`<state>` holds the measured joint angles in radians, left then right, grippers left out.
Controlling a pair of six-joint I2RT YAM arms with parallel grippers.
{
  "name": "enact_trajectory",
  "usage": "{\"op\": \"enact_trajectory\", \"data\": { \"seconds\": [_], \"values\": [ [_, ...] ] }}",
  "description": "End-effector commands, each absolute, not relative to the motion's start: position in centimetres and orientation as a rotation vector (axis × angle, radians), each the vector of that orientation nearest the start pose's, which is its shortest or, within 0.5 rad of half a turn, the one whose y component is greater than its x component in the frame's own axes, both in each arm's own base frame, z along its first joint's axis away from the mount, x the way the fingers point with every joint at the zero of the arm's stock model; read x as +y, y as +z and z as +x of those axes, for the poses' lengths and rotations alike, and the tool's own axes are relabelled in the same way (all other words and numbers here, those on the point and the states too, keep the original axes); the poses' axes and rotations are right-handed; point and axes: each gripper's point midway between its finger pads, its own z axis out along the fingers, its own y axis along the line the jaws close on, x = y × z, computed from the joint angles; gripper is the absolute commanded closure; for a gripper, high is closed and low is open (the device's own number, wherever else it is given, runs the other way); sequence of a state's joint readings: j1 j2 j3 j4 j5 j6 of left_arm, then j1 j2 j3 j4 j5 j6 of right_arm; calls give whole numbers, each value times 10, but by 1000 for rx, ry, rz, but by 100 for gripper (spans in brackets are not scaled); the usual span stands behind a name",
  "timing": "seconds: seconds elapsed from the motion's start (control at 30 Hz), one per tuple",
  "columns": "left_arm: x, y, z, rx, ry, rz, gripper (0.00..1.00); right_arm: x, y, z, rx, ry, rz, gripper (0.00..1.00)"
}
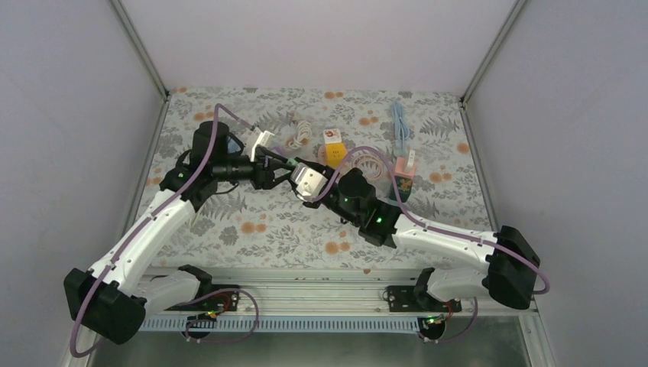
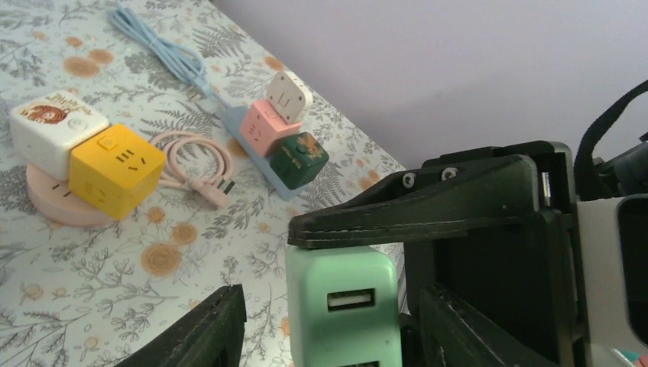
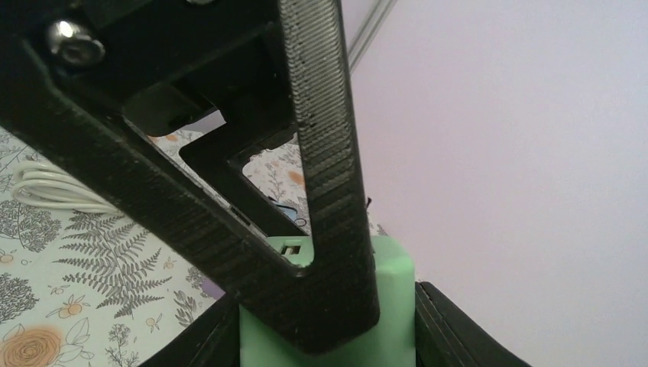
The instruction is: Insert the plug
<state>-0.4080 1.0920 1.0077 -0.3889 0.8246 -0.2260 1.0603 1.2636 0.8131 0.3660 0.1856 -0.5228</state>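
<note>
View from overhead: left gripper (image 1: 289, 170) and right gripper (image 1: 315, 189) sit together at the centre of the table (image 1: 267, 229), around the green plug cube (image 1: 308, 181). Both largely mask it. A yellow socket cube (image 1: 334, 155) lies at three o'clock of it.

Left wrist view: the cube's lower edge is cut off. The left jaws stand apart, and one finger (image 2: 202, 329) at eight o'clock is visibly clear of the cube.

Right wrist view: the right fingers (image 3: 458, 329) clamp the cube's flanks. A left-arm finger (image 3: 325, 153) crosses in front and hides most of its face.
</note>
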Motion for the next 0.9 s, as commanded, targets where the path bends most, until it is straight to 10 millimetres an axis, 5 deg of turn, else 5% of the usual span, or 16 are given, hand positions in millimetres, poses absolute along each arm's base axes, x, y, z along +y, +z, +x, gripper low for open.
{"op": "enact_trajectory", "data": {
  "seconds": [0.0,0.17,0.37,0.6,0.87],
  "values": [
    [-242,305,243,1960,-1216,739,41,366,309,233,1224,297,-1056,73],
    [-244,299,240,1960,-1217,792,50,371,307,233,1224,304,-1073,73],
    [-247,301,239,1950,-1209,837,72,376,301,239,1301,294,-1106,71],
    [-235,303,262,1899,-965,845,78,364,290,237,1380,289,-1105,29],
    [-199,262,316,2059,-495,827,79,333,284,236,1565,327,-995,21]
  ]
}}
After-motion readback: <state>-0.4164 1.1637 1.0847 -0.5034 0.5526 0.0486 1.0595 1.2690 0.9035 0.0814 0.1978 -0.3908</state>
